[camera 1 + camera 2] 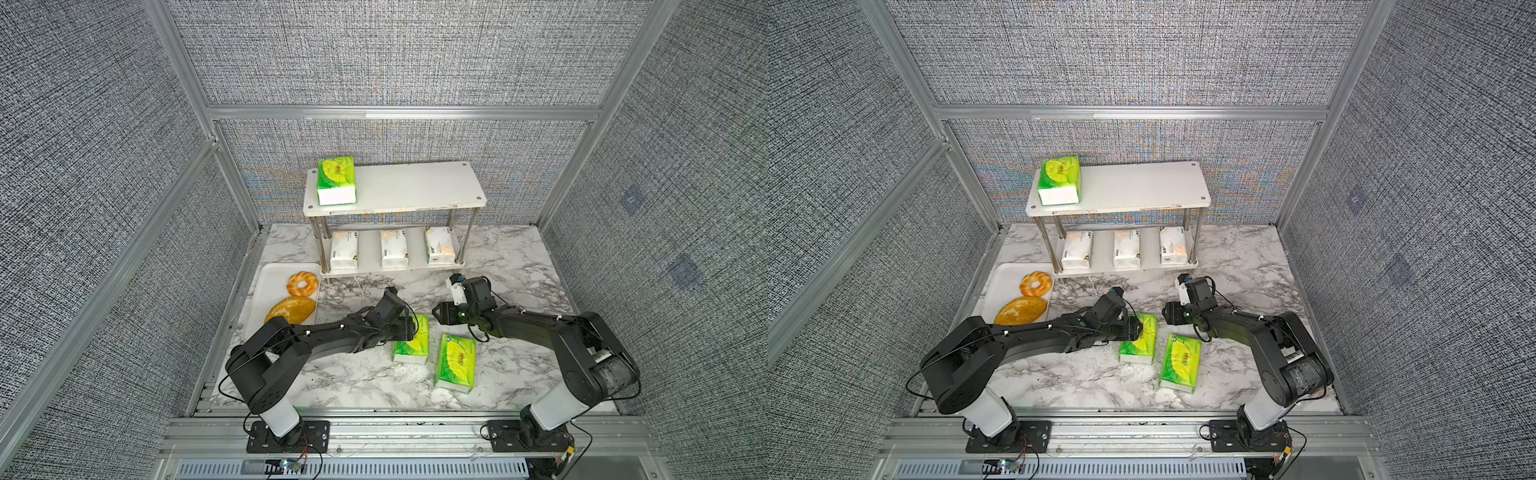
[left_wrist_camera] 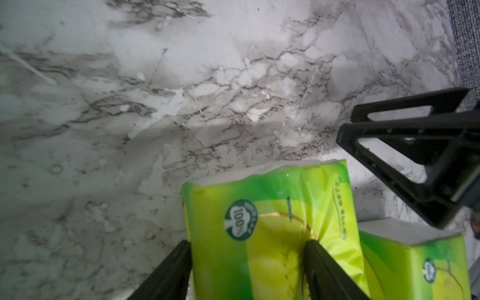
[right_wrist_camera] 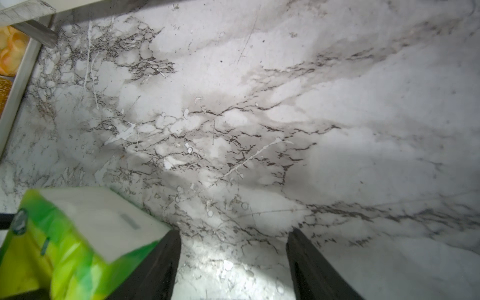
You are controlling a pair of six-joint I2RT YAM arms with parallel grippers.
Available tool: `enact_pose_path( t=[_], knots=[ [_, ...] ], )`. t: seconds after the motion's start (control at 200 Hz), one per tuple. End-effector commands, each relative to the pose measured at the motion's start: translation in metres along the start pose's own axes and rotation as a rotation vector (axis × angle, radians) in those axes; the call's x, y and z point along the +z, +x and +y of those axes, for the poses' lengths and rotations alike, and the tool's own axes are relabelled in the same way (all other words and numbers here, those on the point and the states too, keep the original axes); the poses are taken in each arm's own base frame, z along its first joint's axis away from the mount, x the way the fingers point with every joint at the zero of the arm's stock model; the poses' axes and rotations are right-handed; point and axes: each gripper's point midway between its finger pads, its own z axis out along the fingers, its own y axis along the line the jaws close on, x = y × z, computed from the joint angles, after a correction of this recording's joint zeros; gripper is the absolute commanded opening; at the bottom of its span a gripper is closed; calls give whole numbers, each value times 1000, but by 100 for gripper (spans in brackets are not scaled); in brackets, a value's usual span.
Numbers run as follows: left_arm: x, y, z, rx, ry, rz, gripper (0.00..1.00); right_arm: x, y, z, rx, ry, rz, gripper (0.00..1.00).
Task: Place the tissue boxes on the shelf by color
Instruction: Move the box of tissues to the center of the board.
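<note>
My left gripper [image 2: 248, 244] is shut on a green tissue box [image 2: 259, 202] lying on the marble table; one finger sits at its side and the other presses a crease into its top. In both top views this box [image 1: 413, 347] [image 1: 1140, 340] sits mid-table. A second green box [image 1: 456, 362] [image 2: 415, 265] lies just to its right. My right gripper [image 1: 436, 312] [image 3: 233, 233] stands open over bare marble beside the held box [image 3: 65, 246]. The shelf [image 1: 415, 187] carries one green box [image 1: 336, 179] on its top board and three white-cream boxes [image 1: 394, 248] on the lower board.
A flat white tray [image 1: 270, 282] at the left holds an orange bread ring [image 1: 302, 284] and a loaf [image 1: 291, 309]. Grey fabric walls with aluminium frame posts enclose the table. The top board's right part [image 1: 1142, 183] is bare.
</note>
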Motion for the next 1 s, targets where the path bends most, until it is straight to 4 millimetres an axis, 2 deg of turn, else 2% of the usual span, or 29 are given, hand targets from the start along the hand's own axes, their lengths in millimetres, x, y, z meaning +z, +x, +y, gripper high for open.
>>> enact_pose_path(
  t=[0.0,0.205,0.365,0.611,0.891,0.991],
  knots=[
    [-1,13,38,0,-164,45,72,-2,-7,14,-11,-25,-13,70],
    [-24,-8,25,-25,-124,-29,78,-11,-15,41,-9,-92,-45,72],
    [-44,-24,16,-3,-110,-72,82,-16,-14,58,-15,-171,-34,73],
    [-60,-38,34,31,-192,-86,84,-16,-1,89,-42,-287,20,73],
    [-74,-42,48,40,-234,-112,84,2,15,107,-44,-315,67,74],
    [-79,-43,49,50,-239,-117,84,11,19,106,-37,-303,78,70]
  ],
)
